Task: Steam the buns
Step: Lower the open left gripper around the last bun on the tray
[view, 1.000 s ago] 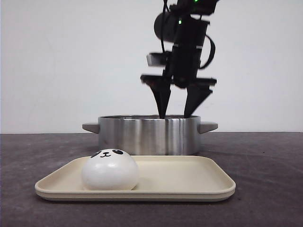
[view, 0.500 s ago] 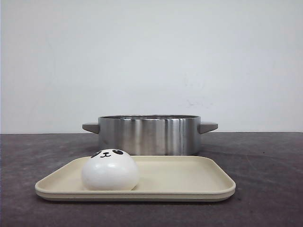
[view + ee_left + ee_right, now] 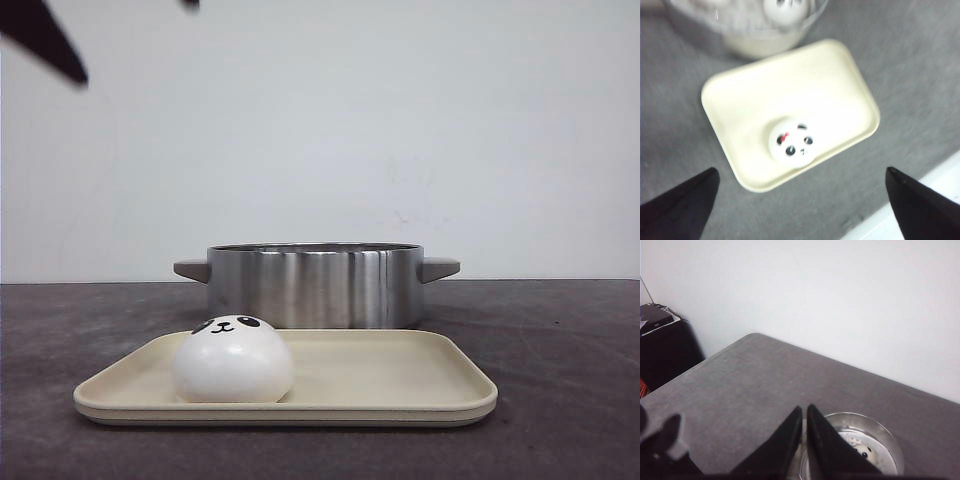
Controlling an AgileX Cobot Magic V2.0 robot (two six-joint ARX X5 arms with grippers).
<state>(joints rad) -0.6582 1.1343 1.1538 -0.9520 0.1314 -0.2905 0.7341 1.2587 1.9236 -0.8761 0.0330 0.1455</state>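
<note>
One white bun point(image 3: 232, 360) with a black panda face sits on the left part of the beige tray point(image 3: 400, 375); the left wrist view shows this bun point(image 3: 792, 142) from above. Behind the tray stands a steel pot point(image 3: 315, 285) with another bun point(image 3: 787, 7) inside it. My left gripper point(image 3: 801, 171) hangs open high above the tray's near edge, holding nothing; one of its fingers point(image 3: 40, 35) shows at the front view's top left. My right gripper point(image 3: 804, 407) is shut and empty, high above the pot point(image 3: 860, 440), and is out of the front view.
The dark grey table point(image 3: 560, 340) has the pot's two side handles point(image 3: 440, 268) sticking out over it. A white strip beyond the table's edge point(image 3: 875, 227) shows near the left gripper. A black box point(image 3: 657, 320) stands off the table's far corner.
The right gripper, open over the pot a second ago, has lifted out of the front view. A left finger has entered that view at top left. Bun, tray and pot have not moved.
</note>
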